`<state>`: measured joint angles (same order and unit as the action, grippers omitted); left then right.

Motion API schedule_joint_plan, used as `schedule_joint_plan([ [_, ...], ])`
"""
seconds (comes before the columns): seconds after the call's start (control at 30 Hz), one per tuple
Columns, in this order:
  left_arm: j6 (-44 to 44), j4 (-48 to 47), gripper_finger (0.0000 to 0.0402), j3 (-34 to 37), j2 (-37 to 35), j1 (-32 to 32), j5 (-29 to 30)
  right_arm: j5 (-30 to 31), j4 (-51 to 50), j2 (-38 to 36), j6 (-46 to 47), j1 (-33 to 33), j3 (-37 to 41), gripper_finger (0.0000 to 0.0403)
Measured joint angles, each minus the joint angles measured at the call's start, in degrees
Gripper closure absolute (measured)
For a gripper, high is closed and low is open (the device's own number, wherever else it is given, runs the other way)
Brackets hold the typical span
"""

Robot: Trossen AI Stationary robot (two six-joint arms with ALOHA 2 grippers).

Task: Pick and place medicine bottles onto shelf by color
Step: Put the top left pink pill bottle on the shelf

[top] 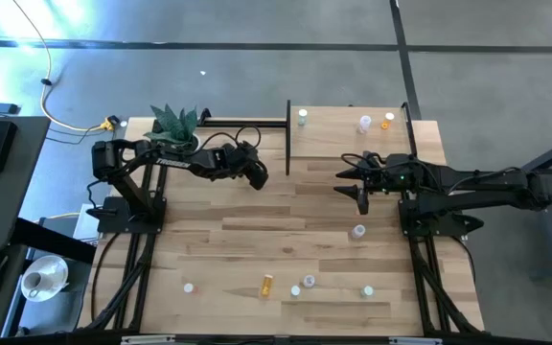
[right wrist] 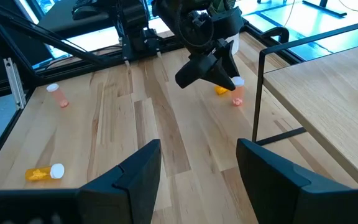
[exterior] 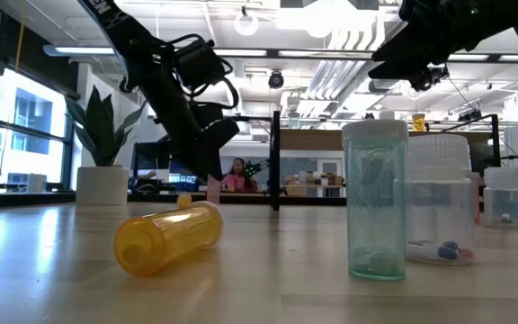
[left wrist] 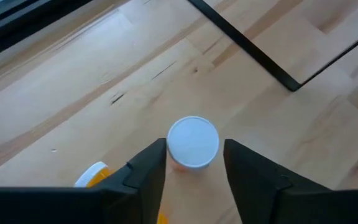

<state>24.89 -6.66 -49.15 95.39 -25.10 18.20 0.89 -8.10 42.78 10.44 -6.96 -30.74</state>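
Note:
A small pink bottle with a white cap (left wrist: 192, 142) stands upright on the table just left of the shelf (top: 353, 144). My left gripper (left wrist: 194, 149) reaches down to it, one finger on either side of the cap with only a thin gap each way. An orange bottle (left wrist: 92, 174) lies beside it. My right gripper (right wrist: 197, 146) hangs open and empty above the table in front of the shelf. Three bottles (top: 364, 123) stand on the shelf. Several more (top: 310, 280) sit near the front edge, among them an orange one (top: 266, 285) on its side. My left gripper comes at the pink bottle slanting down from the table's left. Its fingers (left wrist: 151, 168) flank the white cap (left wrist: 173, 146), and the bottle stands upright on the table. I cannot tell whether the fingers touch it.
A potted plant (top: 175, 125) stands at the far left, behind my left arm. The shelf's black post (top: 287, 134) rises just right of the left gripper. A lone bottle (top: 357, 231) stands on the table under my right arm. A person (exterior: 238, 175) sits in the room beyond.

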Motion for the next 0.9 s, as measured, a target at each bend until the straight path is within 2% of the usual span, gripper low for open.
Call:
schedule_joint_plan([
  [0.27,-1.5,0.1,0.0313,0.0,0.0,0.0,0.0,0.0,0.0,0.0,-0.4,0.0,0.0,0.0202],
  [0.9,-4.3,-0.5,0.0332,-1.9,-0.7,0.1,-0.8,0.0,-0.4,0.0,-0.4,0.0,0.0,0.0202],
])
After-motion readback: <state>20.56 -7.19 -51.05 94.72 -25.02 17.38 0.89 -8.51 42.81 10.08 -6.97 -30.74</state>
